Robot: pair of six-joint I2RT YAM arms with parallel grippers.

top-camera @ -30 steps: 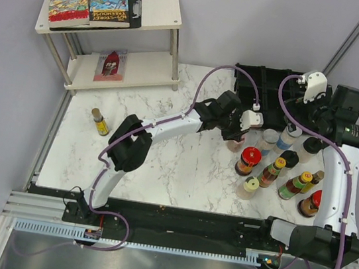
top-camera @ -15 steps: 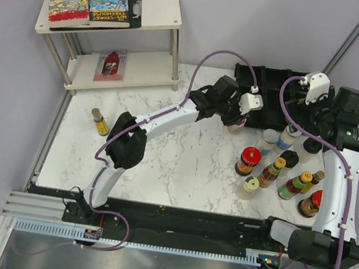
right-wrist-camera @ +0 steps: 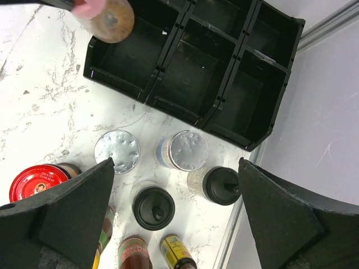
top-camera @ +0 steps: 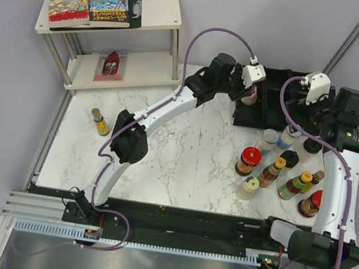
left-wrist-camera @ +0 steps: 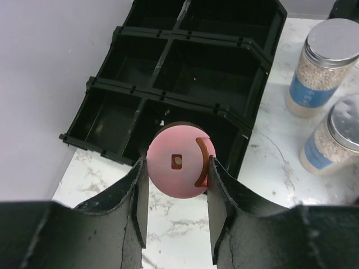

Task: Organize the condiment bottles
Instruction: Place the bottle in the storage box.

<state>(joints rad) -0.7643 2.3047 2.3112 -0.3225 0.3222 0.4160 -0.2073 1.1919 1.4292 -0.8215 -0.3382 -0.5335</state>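
Pink-capped jar (left-wrist-camera: pixel 180 159) tight in left end effector (left-wrist-camera: pixel 176 163); brownish base (right-wrist-camera: pixel 112 19) only from right wrist

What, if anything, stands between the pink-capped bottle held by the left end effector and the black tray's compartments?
Nothing visible: the round pink-capped bottle hangs over the black compartmented tray, whose compartments look empty.

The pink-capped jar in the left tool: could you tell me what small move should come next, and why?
Probably ease it a little farther over the black tray: the left tool is shut on the pink-capped jar, which hangs at the tray's edge, its compartments empty.
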